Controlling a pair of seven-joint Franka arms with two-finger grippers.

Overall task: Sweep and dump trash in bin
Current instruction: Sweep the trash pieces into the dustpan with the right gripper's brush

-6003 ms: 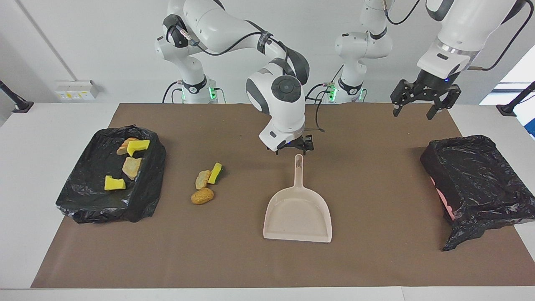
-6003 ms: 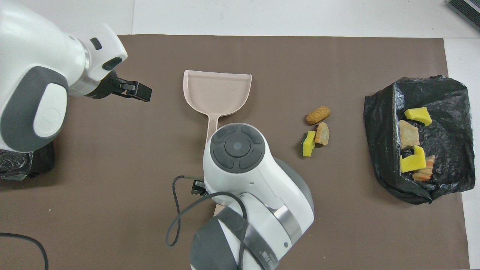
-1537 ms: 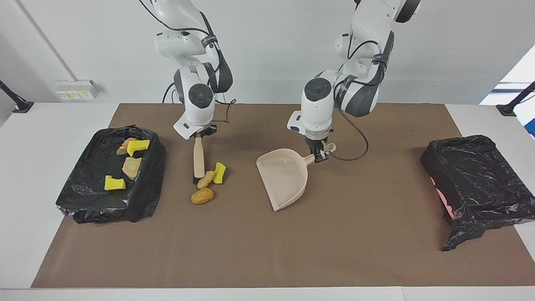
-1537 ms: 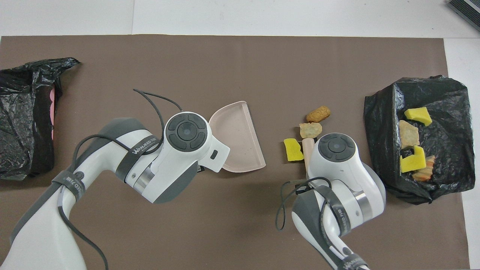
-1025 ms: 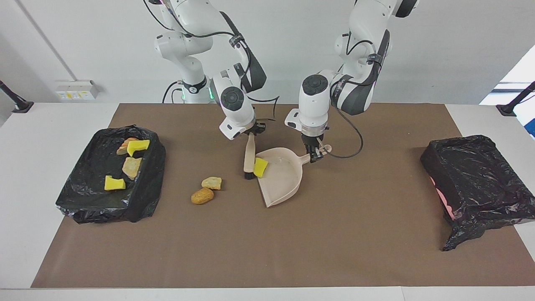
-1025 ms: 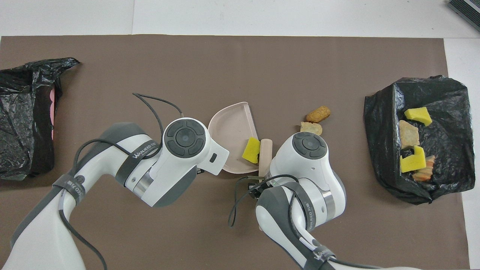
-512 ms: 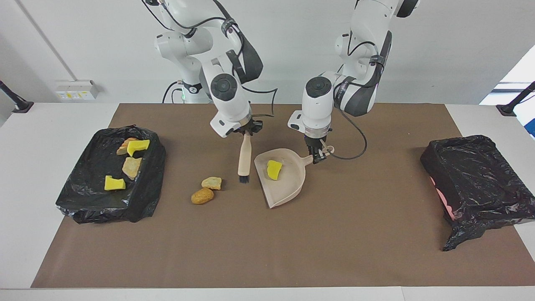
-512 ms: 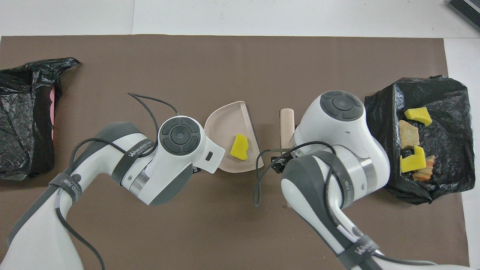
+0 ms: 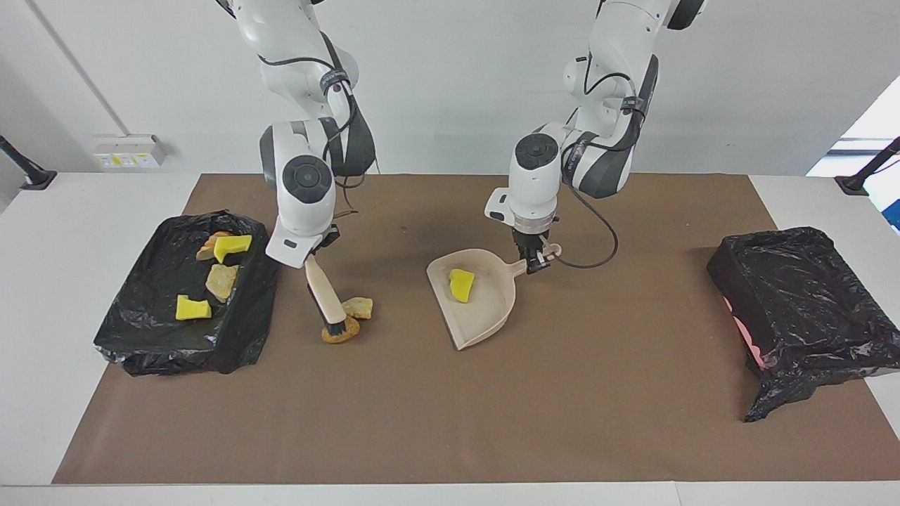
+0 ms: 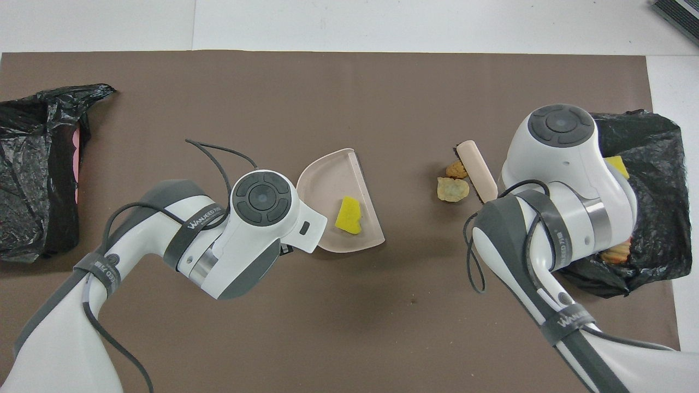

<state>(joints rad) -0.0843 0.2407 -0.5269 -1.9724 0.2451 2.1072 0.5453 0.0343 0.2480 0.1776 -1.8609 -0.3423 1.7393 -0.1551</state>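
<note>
Right end effector [image 9: 314, 258]: closing on the handle of the hand brush [image 9: 324, 295] and tilting it, so the black bristles are touching the orange-brown lump [image 9: 340, 332] on the desk [image 9: 450, 422].
Left end effector [image 9: 536, 257]: gripping the handle of the dustpan [image 9: 472, 299] and resting it on the mat, mouth turned toward the right arm's end.
Trash on the mat: two pieces, the orange-brown lump and a paler tan lump [image 9: 357, 306], are lying touching or just beside each other, between the dustpan and the full bin, well apart from the dustpan's lip.
Trash in the pan: one yellow sponge chunk [image 9: 460, 285] is lying inside the dustpan.
Step in hand: judging by the brush's placement, the right arm is setting up a stroke to push the two lumps toward the pan.
Doing it well: the bristles should be landing on the bin side of both lumps, staying low on the mat and driving straight at the pan's open lip; the left arm should be keeping that lip flat so the lumps ride in rather than butting against it, and so the sponge chunk stays put.
Bin at the right arm's end [image 9: 242, 330]: black-lined, holding yellow sponge pieces and tan slices.
Bin at the left arm's end [image 9: 801, 295]: black-lined; no trash is showing in it.
</note>
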